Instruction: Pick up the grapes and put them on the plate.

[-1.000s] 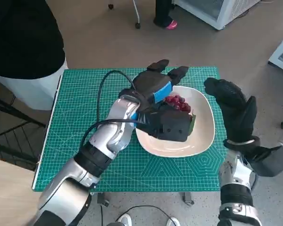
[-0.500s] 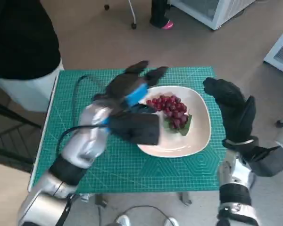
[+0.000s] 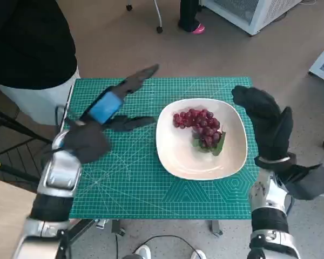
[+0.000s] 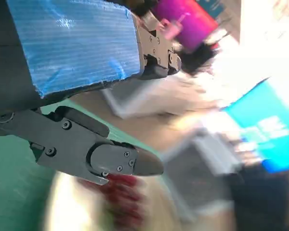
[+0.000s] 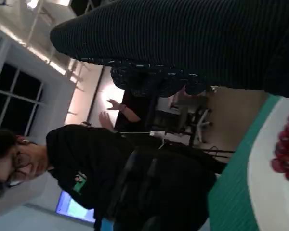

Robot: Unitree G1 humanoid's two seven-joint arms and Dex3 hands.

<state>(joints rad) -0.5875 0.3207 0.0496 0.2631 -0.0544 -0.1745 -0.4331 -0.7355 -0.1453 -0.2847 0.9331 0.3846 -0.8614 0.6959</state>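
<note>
Grapes (image 3: 200, 126) lie on the plate (image 3: 178, 156), toward its 12 o'clock side. Left robot hand (image 3: 100, 124) hovers at the plate's 9 o'clock, fingers spread, empty. Right robot hand (image 3: 264, 121) at 3 o'clock appears open, empty.

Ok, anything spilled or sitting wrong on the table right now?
Nothing stands out. The grapes lie in one bunch inside the plate, none on the mat. The left hand is open beside the plate; the right hand holds nothing.
</note>
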